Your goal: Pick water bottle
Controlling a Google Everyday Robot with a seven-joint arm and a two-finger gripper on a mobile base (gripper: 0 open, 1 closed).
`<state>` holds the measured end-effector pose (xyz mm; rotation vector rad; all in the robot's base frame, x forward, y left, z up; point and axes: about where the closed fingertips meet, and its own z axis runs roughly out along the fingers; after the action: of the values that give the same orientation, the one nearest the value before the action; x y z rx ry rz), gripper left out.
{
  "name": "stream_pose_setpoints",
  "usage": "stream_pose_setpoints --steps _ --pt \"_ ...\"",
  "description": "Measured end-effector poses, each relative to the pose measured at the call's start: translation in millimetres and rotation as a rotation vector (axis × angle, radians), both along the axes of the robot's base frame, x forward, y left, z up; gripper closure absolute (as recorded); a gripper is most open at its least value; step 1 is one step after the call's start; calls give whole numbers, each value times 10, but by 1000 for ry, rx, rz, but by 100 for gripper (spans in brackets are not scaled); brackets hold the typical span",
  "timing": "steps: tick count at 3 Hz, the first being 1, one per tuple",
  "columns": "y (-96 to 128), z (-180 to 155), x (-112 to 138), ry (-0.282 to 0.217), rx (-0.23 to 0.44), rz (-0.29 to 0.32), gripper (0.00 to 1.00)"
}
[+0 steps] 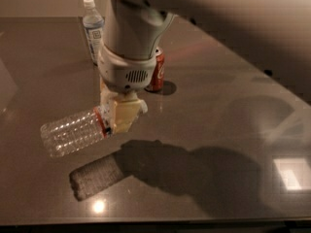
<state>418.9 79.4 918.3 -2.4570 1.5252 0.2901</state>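
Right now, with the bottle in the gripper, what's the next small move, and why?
Probably a short straight lift. The gripper is shut on the water bottle at its neck; it hangs sideways, its shadow apart on the table, so it seems just clear. The can and small bottle stand behind, so upward looks safest.

Likely an office or test room: broad dark polished table [218, 81] showing light reflections [291, 173], plain pale wall [39, 1] at far side. Gripper [114, 123], near left above the table, clamps water bottle [73, 132].
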Motion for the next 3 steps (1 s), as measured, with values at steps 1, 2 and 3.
stream_pose_setpoints --steps 1,2,3 --pt "-127 501 224 -13 11 -2 100" --pt "-78 1006 453 -84 74 -2 100" --pt "54 1267 549 -155 154 -15 100"
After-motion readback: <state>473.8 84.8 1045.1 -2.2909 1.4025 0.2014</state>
